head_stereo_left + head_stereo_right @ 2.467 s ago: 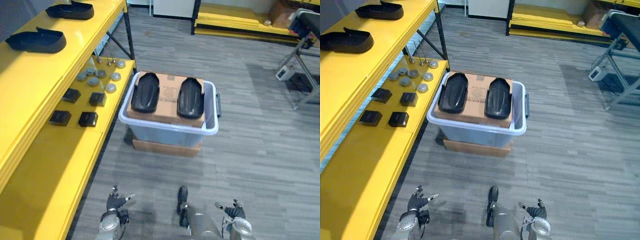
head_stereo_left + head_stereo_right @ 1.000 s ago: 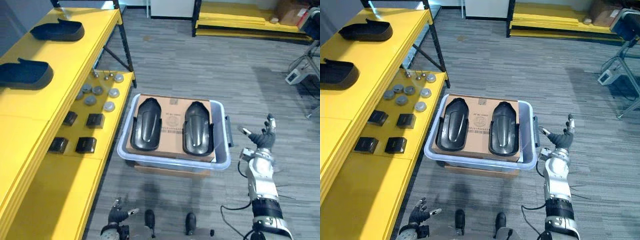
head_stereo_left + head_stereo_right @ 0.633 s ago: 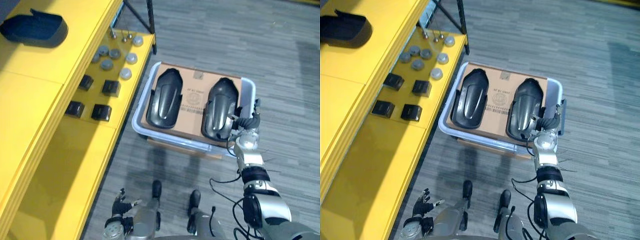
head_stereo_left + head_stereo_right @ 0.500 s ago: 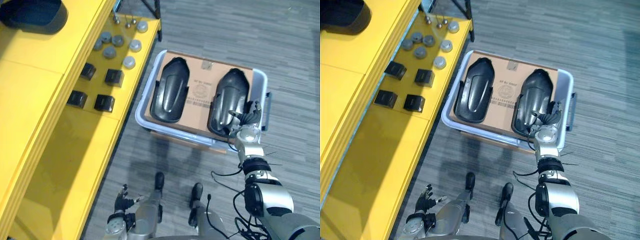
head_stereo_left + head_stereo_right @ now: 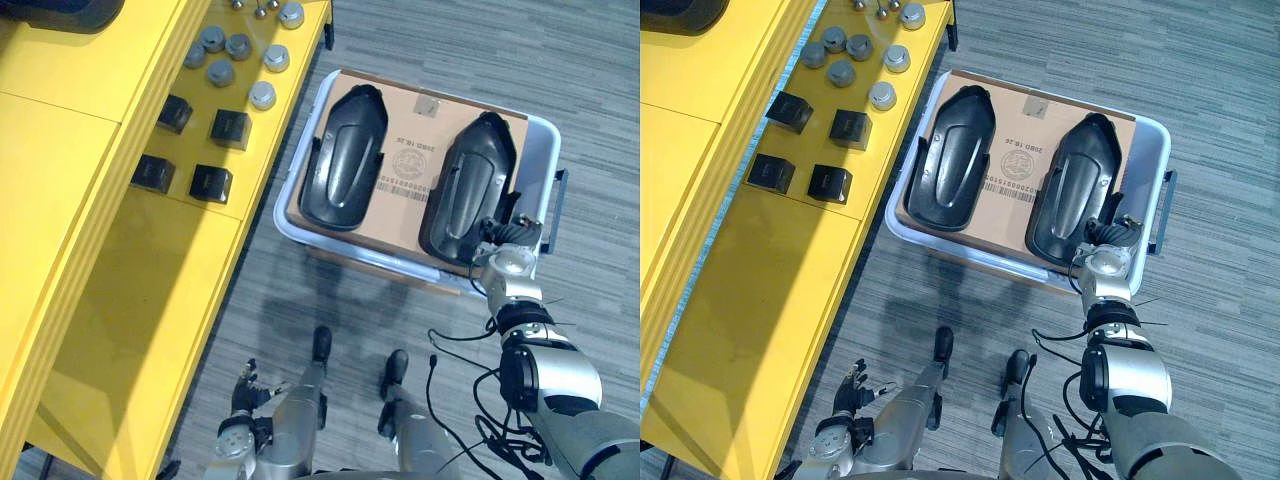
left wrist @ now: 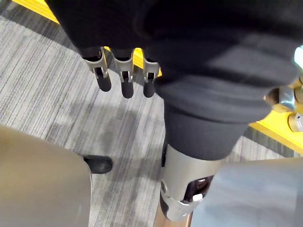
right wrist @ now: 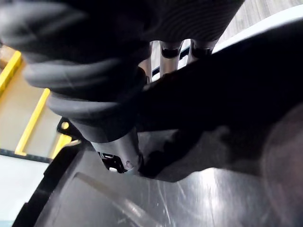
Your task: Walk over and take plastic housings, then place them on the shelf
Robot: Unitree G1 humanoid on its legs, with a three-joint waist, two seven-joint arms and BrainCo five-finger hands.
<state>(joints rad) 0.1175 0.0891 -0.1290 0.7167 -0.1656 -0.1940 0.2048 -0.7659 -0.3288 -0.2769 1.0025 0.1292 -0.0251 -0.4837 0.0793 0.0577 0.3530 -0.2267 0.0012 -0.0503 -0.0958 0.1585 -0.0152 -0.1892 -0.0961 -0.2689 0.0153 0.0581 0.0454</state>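
Left eye view: the right housing (image 5: 470, 185) and left housing (image 5: 345, 160) lie side by side on a cardboard box (image 5: 415, 112) in a pale bin (image 5: 546, 165) beside the yellow shelf (image 5: 120, 300). The right hand (image 5: 503, 233) sits at the right housing's near end.

Left wrist view: the left hand (image 6: 125, 78) hangs over the floor (image 6: 61, 109), fingers straight, empty.

Right wrist view: the right hand lies against the housing's wall; whether it grips cannot be told.

Step in hand: taking the first housing. The next move calls for a firm hold, then a lift clear of the bin
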